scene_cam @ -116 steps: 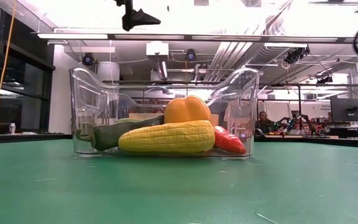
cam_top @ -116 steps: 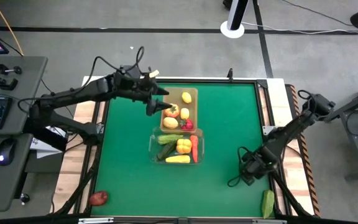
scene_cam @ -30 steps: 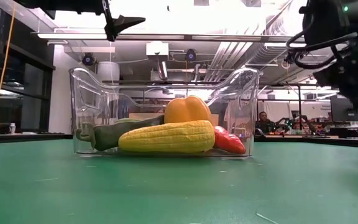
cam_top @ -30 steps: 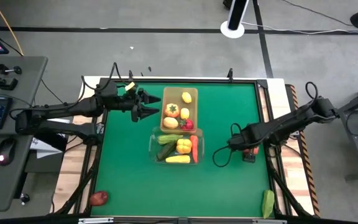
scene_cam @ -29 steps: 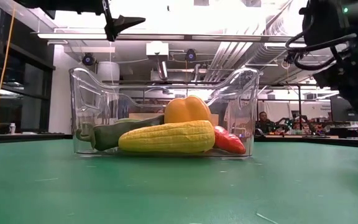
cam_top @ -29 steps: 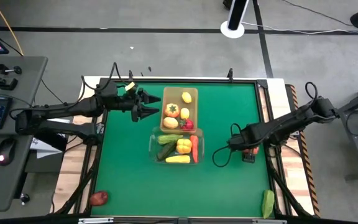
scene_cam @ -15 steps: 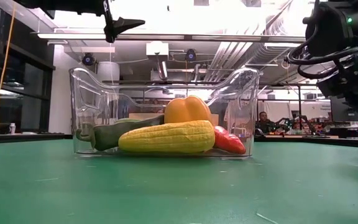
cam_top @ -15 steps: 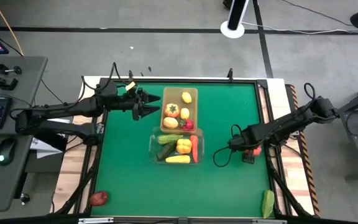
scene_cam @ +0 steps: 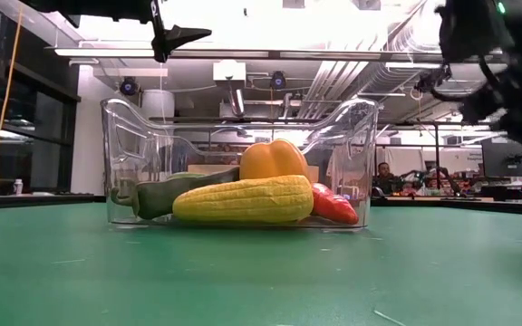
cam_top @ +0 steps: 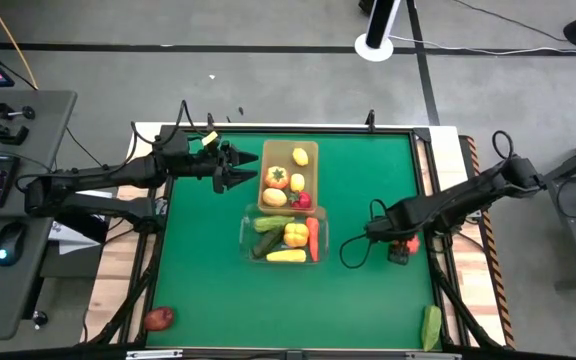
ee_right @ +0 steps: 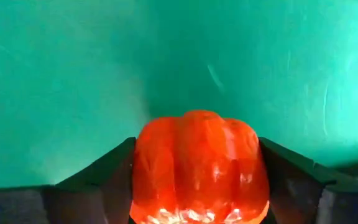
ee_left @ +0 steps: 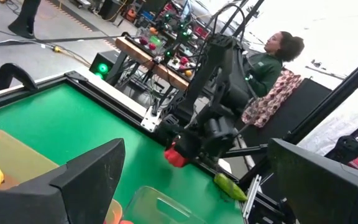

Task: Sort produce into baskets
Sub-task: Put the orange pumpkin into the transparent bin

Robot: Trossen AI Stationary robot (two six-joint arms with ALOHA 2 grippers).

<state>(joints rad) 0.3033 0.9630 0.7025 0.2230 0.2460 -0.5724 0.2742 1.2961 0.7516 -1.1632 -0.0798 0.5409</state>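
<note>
A red pepper (ee_right: 197,168) sits between the fingers of my right gripper (cam_top: 405,244) near the table's right edge, and the gripper is shut on it. The left wrist view shows this red pepper (ee_left: 174,155) under the right arm. The tan basket (cam_top: 310,150) holds a lemon and other produce. The clear basket (cam_top: 245,232) just in front of it holds corn, a yellow pepper, a carrot and a cucumber. My left gripper (cam_top: 243,176) hovers open, above the table, just left of the tan basket. My right gripper pinches the red pepper between its two fingers, one on each opposite side (ee_right: 143,171). The fingers slant down at it from the table's right side. Whether the pepper rests on the green table or is lifted, I cannot tell.
A dark red piece (cam_top: 159,319) lies on the green table at the near left corner and a green piece (cam_top: 431,327) at the near right corner. The green table (cam_top: 368,180) is bare between the baskets and my right gripper. A seated person (ee_left: 278,50) shows beyond the table.
My right gripper has moved away from the table's near edge to the red pepper, which has passed out of the low view's right side.
</note>
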